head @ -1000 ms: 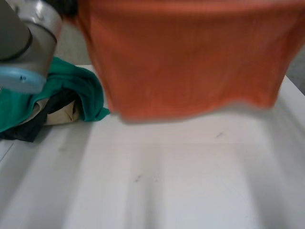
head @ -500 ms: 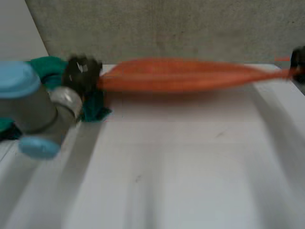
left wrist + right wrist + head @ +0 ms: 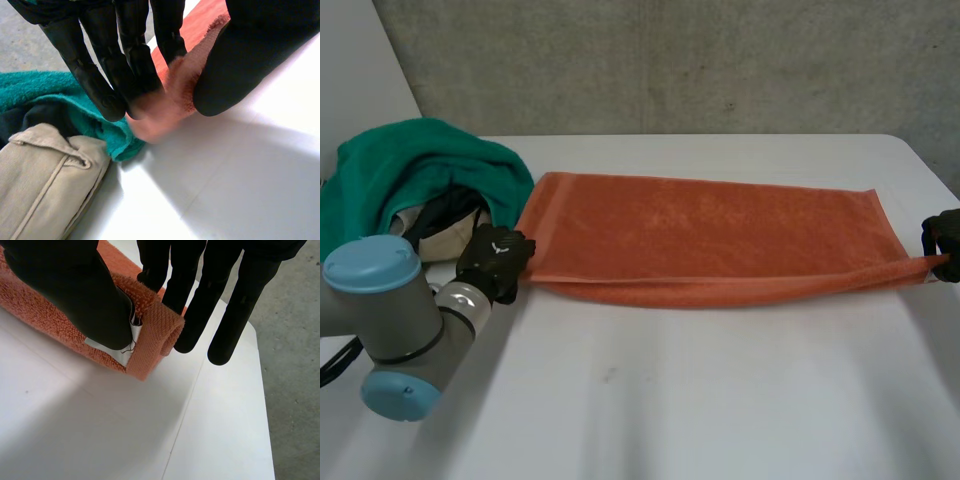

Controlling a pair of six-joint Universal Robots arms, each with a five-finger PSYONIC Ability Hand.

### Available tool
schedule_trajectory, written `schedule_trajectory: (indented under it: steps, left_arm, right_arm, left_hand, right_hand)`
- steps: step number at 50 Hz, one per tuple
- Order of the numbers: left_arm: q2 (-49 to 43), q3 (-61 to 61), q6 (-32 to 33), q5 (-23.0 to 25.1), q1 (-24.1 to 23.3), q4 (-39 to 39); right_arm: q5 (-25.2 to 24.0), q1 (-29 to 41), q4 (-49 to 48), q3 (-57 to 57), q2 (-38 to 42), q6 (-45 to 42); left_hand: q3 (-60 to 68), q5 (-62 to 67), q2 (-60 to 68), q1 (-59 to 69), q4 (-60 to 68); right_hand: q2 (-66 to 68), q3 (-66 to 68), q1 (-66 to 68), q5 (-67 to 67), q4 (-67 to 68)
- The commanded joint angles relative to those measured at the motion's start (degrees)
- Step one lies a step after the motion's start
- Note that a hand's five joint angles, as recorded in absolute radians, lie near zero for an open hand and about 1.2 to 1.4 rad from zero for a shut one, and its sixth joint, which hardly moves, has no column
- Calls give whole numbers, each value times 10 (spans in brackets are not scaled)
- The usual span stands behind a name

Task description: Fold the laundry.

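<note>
An orange towel (image 3: 700, 235) lies stretched flat across the white table (image 3: 720, 400), its near edge doubled over. My left hand (image 3: 496, 260) pinches the towel's near left corner (image 3: 172, 97) between thumb and fingers (image 3: 135, 60), right beside the laundry pile. At the table's right edge my right hand (image 3: 942, 240) pinches the near right corner (image 3: 150, 342) between thumb and fingers (image 3: 192, 300); a white label shows under the thumb.
A laundry pile sits at the back left: a green towel (image 3: 420, 175) over a beige garment (image 3: 450, 240) and something dark. In the left wrist view the beige garment (image 3: 45, 175) and green towel (image 3: 55, 95) lie just beyond my fingertips. The table's right edge (image 3: 215, 440) is close.
The towel hung raised before the camera a second ago. Both hands have swung it down and forward, and now it lies spread on the table with the corners still pinched.
</note>
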Motion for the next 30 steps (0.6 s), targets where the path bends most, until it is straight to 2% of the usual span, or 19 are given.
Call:
schedule_trajectory:
  steps: [1, 3, 7, 8, 11, 12, 17, 18, 21, 28, 30]
  left_arm:
    - [19, -7, 11, 2, 0, -55]
    - [32, -14, 20, -4, 0, -83]
    - [85, -46, 50, -19, -1, -176]
    - [110, -60, 70, -24, -2, -225]
    - [149, -81, 95, -37, -3, -303]
    - [168, -95, 108, -43, -5, -352]
    - [197, -112, 132, -59, -16, -464]
    - [193, -110, 136, -64, -18, -495]
    - [183, -95, 136, -67, -22, -510]
    - [115, 33, 113, -62, -31, -419]
    - [87, 81, 95, -61, -37, -388]
  right_arm:
    - [-2, -5, 28, -4, -3, -12]
    - [-2, -10, 45, -6, -4, -25]
    - [-8, -34, 125, -5, -26, -107]
    - [-14, -48, 168, -1, -37, -163]
    - [-25, -71, 247, 10, -52, -262]
    - [-29, -89, 297, 17, -61, -332]
    - [-40, -126, 412, 24, -69, -478]
    - [-43, -128, 422, 19, -65, -482]
    - [-51, -126, 410, 7, -49, -467]
    - [-58, -73, 302, -49, -1, -341]
    - [-56, -57, 242, -62, 11, -288]
  left_hand:
    - [130, 133, 127, 140, 126]
    - [130, 133, 127, 140, 126]
    - [130, 133, 127, 140, 126]
    - [130, 133, 127, 140, 126]
    - [130, 133, 127, 140, 126]
    - [130, 133, 127, 140, 126]
    - [130, 133, 127, 140, 126]
    - [130, 133, 127, 140, 126]
    - [130, 133, 127, 140, 126]
    - [130, 133, 127, 140, 126]
    - [130, 133, 127, 140, 126]
  right_hand:
    - [128, 121, 161, 134, 116]
    - [128, 121, 161, 134, 116]
    - [128, 121, 161, 134, 116]
    - [128, 121, 161, 134, 116]
    - [128, 121, 161, 134, 116]
    - [128, 121, 161, 134, 116]
    - [128, 121, 161, 134, 116]
    - [128, 121, 161, 134, 116]
    - [128, 121, 161, 134, 116]
    - [128, 121, 161, 134, 116]
    - [128, 121, 161, 134, 116]
